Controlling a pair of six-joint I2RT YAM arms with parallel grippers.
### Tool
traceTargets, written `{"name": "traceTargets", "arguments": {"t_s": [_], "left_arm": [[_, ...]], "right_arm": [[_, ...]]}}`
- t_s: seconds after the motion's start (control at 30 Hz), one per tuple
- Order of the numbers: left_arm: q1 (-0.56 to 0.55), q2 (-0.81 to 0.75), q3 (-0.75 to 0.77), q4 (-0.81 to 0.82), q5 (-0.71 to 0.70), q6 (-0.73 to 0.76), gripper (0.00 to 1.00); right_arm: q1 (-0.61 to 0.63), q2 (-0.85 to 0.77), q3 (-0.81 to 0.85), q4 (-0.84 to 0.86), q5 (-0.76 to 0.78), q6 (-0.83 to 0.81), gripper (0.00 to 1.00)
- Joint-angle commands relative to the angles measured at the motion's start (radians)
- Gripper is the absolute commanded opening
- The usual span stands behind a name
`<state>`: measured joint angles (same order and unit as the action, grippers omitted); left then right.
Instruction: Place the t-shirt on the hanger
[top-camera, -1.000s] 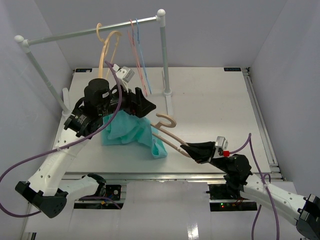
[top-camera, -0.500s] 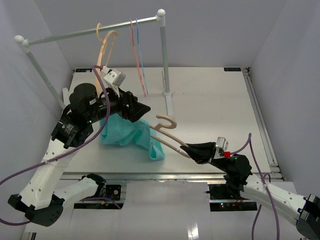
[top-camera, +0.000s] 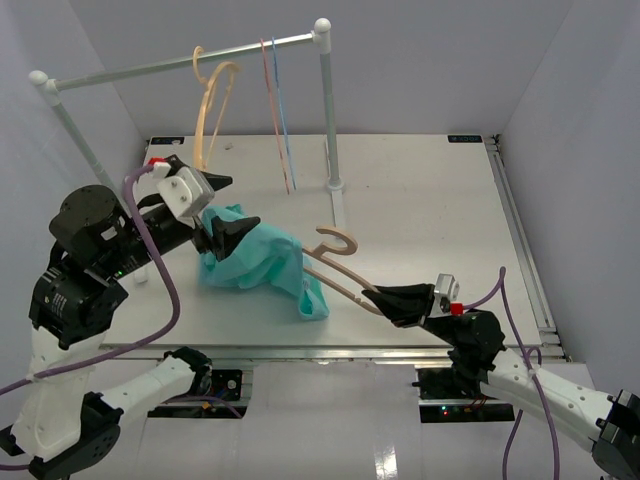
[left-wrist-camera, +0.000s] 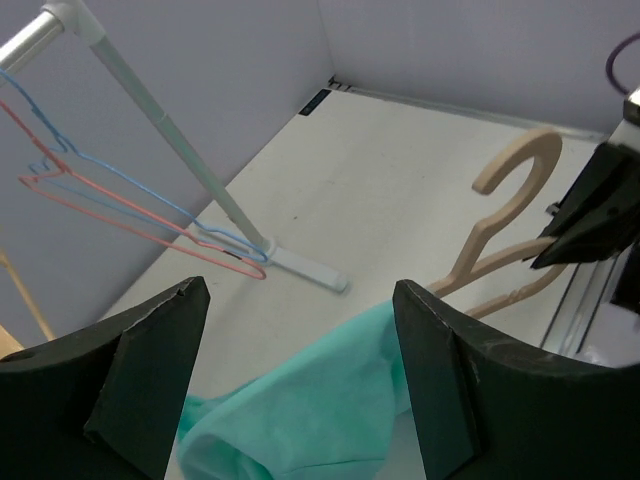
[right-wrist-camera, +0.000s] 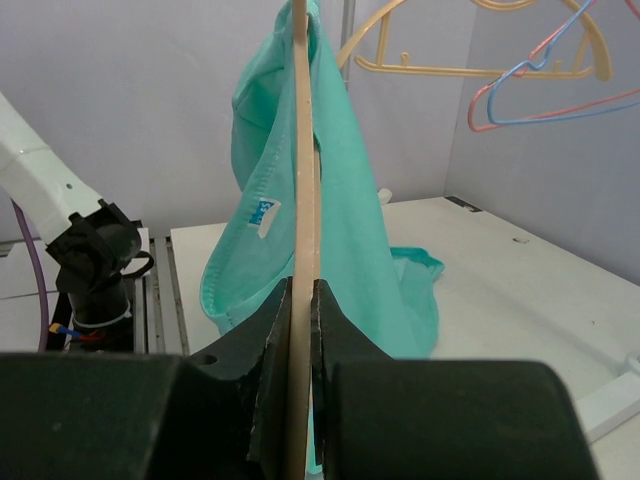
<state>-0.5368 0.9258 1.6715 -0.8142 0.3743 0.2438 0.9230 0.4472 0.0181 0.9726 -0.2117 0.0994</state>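
Observation:
The teal-green t-shirt (top-camera: 258, 262) hangs above the table, with one end draped over the far arm of the pale pinkish-tan hanger (top-camera: 338, 268). My right gripper (top-camera: 385, 299) is shut on the near end of the hanger's arm and holds it tilted, hook away from me. In the right wrist view the hanger (right-wrist-camera: 303, 150) runs edge-on between the jaws of my right gripper (right-wrist-camera: 300, 292), with the t-shirt (right-wrist-camera: 345, 200) hanging round it. My left gripper (top-camera: 230, 233) hovers open and empty over the shirt's left part. In the left wrist view my left gripper (left-wrist-camera: 297, 292) stands above the t-shirt (left-wrist-camera: 310, 400), with the hanger (left-wrist-camera: 505, 235) beyond.
A white tube rack (top-camera: 328, 110) stands at the back, its foot (top-camera: 338, 205) on the table. A thicker yellow-tan hanger (top-camera: 213, 100) and thin pink and blue hangers (top-camera: 276, 100) hang from its bar. White walls close in left, right and back.
My left arm has swung back to the left and risen, and its gripper has moved off the shirt's upper right part to its left part. The right gripper and hanger have stayed still.

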Motion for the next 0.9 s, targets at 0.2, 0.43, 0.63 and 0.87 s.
{"name": "traceTargets", "arguments": {"t_s": [0.2,0.43,0.63,0.87], "left_arm": [[-0.026,-0.021,-0.14,-0.165,0.005,0.365,0.85],[-0.064,0.017,-0.124,-0.235,0.109,0.507,0.82],[-0.091,0.019,-0.092,-0.295,0.21,0.545,0.81],[-0.131,0.043,-0.178,-0.282,0.077,0.533,0.71]], "right_arm": [[-0.004,-0.011,-0.208,0.095,-0.05,0.022,0.08],[-0.005,-0.057,-0.208,0.047,-0.052,0.022,0.08],[-0.004,-0.024,-0.201,0.046,-0.057,0.017,0.08],[-0.006,-0.023,-0.198,0.047,-0.075,0.019,0.08]]}}
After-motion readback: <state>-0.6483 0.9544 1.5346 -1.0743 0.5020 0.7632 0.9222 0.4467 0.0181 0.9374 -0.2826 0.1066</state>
